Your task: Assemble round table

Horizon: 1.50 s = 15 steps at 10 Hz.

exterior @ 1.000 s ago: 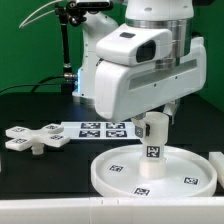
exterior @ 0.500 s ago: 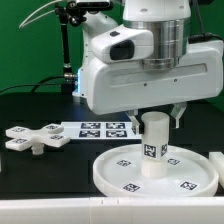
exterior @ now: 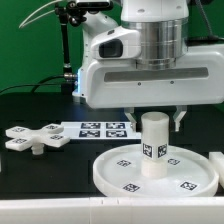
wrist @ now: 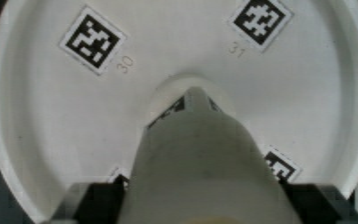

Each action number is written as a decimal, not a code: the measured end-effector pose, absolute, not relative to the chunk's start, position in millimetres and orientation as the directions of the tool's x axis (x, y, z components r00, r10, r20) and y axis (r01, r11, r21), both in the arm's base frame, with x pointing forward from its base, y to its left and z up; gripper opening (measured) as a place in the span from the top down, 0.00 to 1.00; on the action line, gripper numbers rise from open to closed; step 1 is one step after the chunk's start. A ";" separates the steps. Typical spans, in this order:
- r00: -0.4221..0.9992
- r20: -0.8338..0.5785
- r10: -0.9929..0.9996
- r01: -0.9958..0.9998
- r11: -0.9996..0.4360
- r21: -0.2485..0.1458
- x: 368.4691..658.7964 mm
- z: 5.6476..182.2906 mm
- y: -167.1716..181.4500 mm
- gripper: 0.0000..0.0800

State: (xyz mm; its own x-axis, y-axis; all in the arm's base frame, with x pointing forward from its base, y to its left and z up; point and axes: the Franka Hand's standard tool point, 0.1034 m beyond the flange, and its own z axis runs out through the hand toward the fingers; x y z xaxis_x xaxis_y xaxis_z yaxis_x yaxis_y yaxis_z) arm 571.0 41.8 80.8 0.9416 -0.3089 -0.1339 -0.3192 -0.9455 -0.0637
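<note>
The large rimmed round disc [exterior: 104,176] lies flat on the black table at the front. The short cylinder leg [exterior: 153,150] stands upright at its middle, a tag facing the camera. My gripper [exterior: 157,124] comes straight down over the leg, a finger on each side of its top, shut on it. In the wrist view the leg [wrist: 195,150] runs down from between the black pads [wrist: 99,197] to the disc [wrist: 51,110], and my gripper [wrist: 197,200] grips it. The cross-shaped four-arm piece [exterior: 33,138] lies flat at the exterior view's left.
The marker board [exterior: 100,128] lies behind the disc, between it and the cross piece. A dark stand with cables [exterior: 68,50] rises at the back. A white object [exterior: 216,157] shows at the exterior view's right edge.
My wrist has turned about its vertical axis over the leg. The leg stayed upright, and the disc's tags shifted round, mostly in the first half second.
</note>
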 end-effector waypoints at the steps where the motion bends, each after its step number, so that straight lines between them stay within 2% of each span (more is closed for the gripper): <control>1: 0.902 -0.142 -0.409 -0.420 -0.905 -0.066 571.5 80.7 41.0 0.49; 3: 0.776 -0.142 -0.614 -0.626 -0.777 -0.061 571.6 79.8 43.0 0.49; 6: 0.626 -0.164 -0.762 -0.776 -0.629 -0.038 571.1 79.4 46.6 0.49; 10: 0.466 -0.180 -0.866 -0.882 -0.471 -0.015 571.3 79.4 49.4 0.49; 13: 0.110 -0.231 -0.967 -0.994 -0.107 -0.025 575.6 78.1 46.1 0.49; 15: -0.126 -0.265 -0.956 -0.991 0.133 -0.008 577.5 77.8 48.3 0.49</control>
